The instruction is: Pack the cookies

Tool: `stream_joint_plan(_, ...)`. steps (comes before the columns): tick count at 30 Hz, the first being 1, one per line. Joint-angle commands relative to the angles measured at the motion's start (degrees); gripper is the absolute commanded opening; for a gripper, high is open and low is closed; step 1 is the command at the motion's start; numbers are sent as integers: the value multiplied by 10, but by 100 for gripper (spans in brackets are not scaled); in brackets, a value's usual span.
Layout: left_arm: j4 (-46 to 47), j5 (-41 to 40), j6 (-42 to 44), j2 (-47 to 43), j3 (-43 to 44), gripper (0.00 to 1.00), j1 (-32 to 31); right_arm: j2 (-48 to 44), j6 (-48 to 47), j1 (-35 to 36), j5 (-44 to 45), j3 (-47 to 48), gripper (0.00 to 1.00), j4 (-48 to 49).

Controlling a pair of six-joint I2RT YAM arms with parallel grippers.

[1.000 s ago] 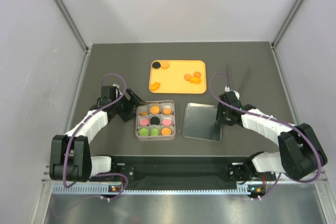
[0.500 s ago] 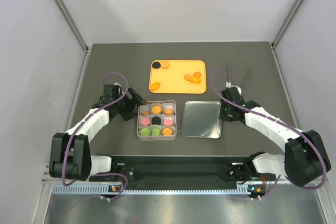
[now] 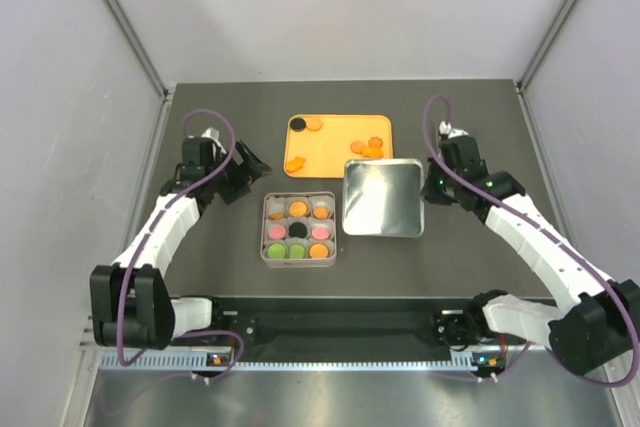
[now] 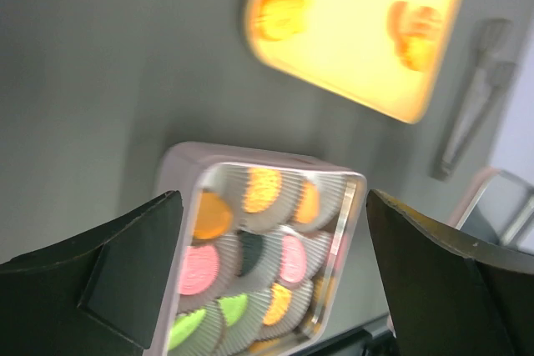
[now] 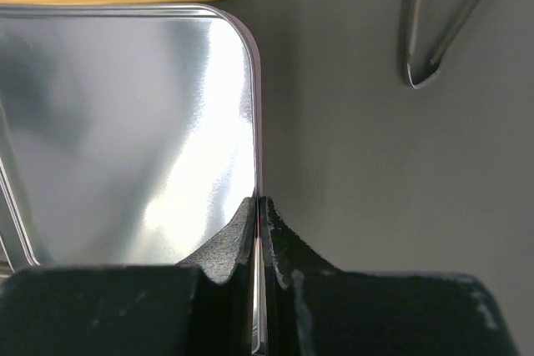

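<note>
The right gripper (image 5: 259, 206) is pinched tight on the shiny lid's (image 5: 133, 122) edge, holding it tilted beside the tin (image 3: 264, 247), I think to cover it; the cookies (image 3: 298, 230) sit in the tin at the desk's (image 3: 200, 267) middle; the left gripper (image 3: 250, 165) hangs wide apart.

Cookies (image 3: 297, 230) in tin (image 3: 298, 260) reachable from above; lid (image 3: 382, 197) crowds tin's rt side + tray (image 3: 335, 152) corner; tongs (image 5: 408, 31) farther rt.

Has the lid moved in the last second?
Yes. The lid, pinched by the right gripper, moved toward the tray, now overlapping its corner.
</note>
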Motion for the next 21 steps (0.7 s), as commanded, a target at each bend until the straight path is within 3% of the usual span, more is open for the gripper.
stream_joint_plan(1, 20, 61, 44, -45, 47, 96, 1, 14, -13, 1, -59, 73, 0, 3)
stream_joint_plan(6, 41, 151, 58, -42, 77, 94, -20, 85, -4, 58, -73, 156, 0, 21)
stream_joint_plan(12, 88, 185, 48, -39, 67, 94, -79, 156, 11, 71, -114, 209, 0, 64)
stream_joint_plan(21, 115, 210, 38, -2, 70, 91, -97, 194, 24, 80, -160, 234, 0, 93)
